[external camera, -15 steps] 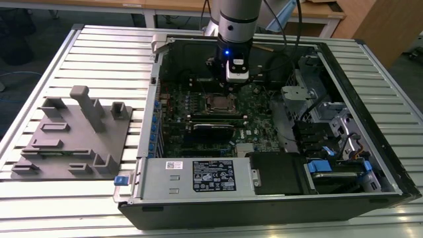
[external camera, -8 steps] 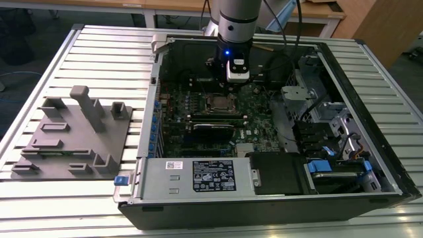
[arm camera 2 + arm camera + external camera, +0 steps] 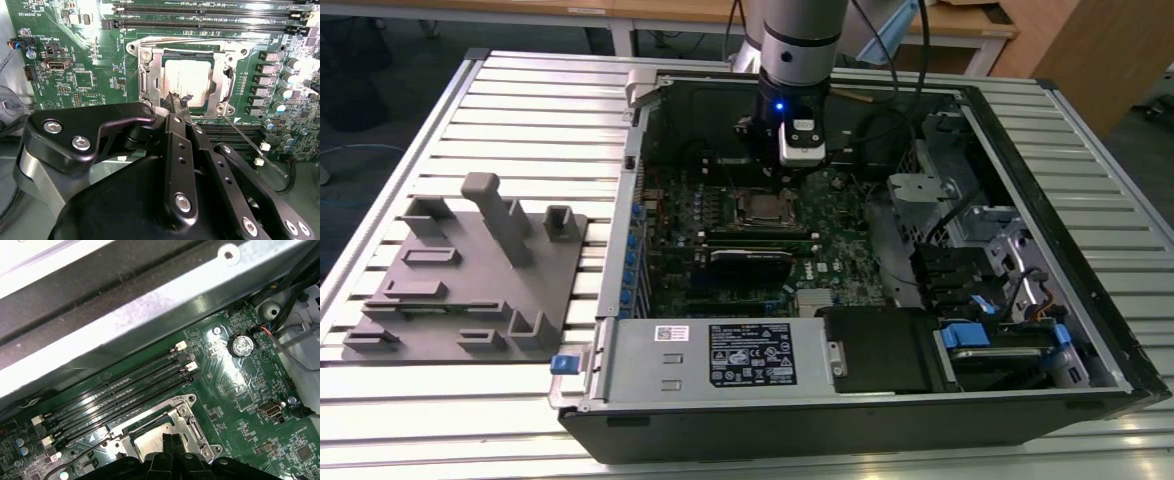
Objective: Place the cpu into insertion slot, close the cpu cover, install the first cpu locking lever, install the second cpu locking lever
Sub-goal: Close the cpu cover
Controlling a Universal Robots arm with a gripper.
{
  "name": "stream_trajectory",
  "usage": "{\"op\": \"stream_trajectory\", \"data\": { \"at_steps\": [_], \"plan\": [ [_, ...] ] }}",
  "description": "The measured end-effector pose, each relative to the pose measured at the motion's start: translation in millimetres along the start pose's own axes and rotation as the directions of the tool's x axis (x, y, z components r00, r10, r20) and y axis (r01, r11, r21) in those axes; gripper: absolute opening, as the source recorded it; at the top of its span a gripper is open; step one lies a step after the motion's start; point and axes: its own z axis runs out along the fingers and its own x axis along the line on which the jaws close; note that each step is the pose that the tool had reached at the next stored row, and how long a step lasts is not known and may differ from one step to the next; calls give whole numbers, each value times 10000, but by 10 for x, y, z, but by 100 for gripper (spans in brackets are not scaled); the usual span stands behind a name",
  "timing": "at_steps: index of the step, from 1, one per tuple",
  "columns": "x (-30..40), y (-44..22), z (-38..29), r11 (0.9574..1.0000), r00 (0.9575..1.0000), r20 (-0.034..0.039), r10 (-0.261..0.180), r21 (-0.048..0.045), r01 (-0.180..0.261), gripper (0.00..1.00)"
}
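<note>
Silvery-grey cpu (image 3: 189, 82) sits in the insertion slot (image 3: 172, 53), with the cpu cover (image 3: 223, 82) down around it. The tool (image 3: 176, 100), pinched together and holding nothing, hangs at the cover's edge. One wire locking lever (image 3: 250, 145) looks unlatched. I'd judge it needs pressing down under its hook.

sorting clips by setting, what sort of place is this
Probably a robotics lab or workshop bench: an open computer case lies on a slatted metal table, a grey fixture block beside it, wooden desks behind.
</note>
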Motion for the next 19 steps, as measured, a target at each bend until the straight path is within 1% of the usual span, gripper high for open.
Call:
{"op": "stream_trajectory", "data": {
  "at_steps": [14,19],
  "plan": [
    [0,0,0,9994,9994,-4,-343,-6,343,10],
    [0,0,0,9985,9985,-6,-543,-9,543,10]
  ]
}}
